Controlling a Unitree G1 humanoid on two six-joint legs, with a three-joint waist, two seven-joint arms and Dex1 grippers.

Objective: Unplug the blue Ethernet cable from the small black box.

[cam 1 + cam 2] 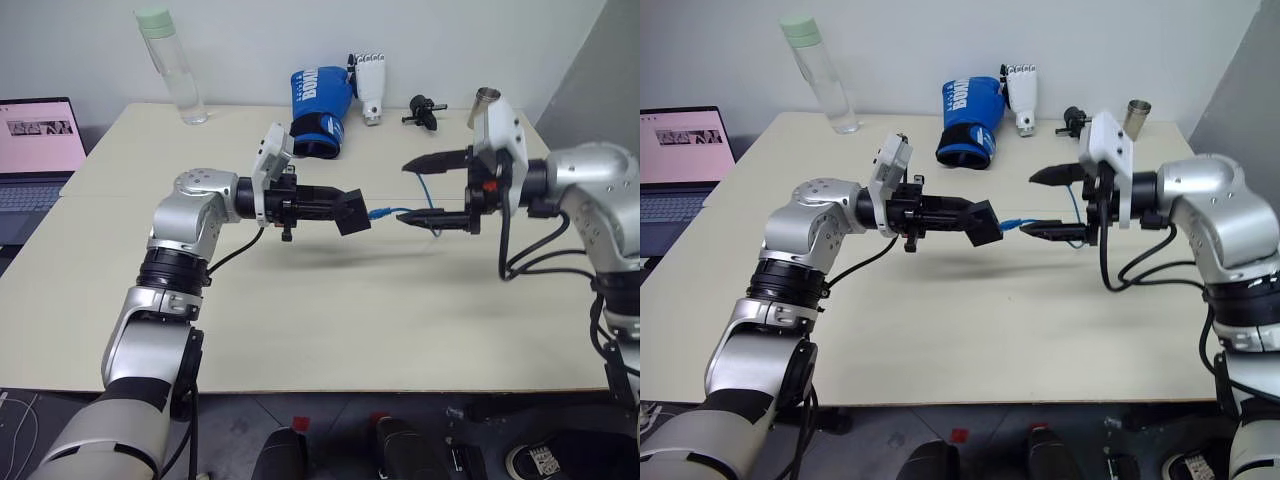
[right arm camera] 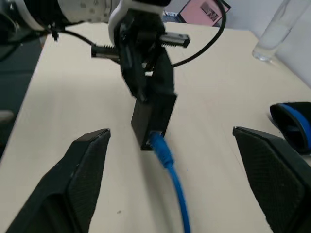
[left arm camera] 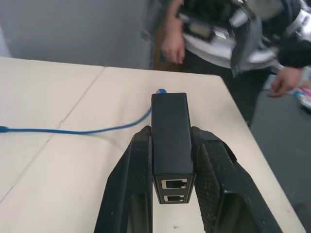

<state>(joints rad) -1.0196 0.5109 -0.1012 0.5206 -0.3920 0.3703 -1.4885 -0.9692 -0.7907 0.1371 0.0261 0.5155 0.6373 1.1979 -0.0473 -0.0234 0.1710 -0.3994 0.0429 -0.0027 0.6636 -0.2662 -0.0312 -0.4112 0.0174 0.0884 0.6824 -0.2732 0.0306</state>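
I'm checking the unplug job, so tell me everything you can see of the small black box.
The small black box is matte, flat and rectangular, held above the table between the fingers of the left end effector, which is shut on it. Two open ports face the wrist camera. The blue Ethernet cable is plugged into its far end.

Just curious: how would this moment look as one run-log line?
left hand: shut on small black box | blue Ethernet cable: plugged in | right hand: open, empty

Bright-blue Ethernet cable, matte-black box, blue-and-black glove, cream table.
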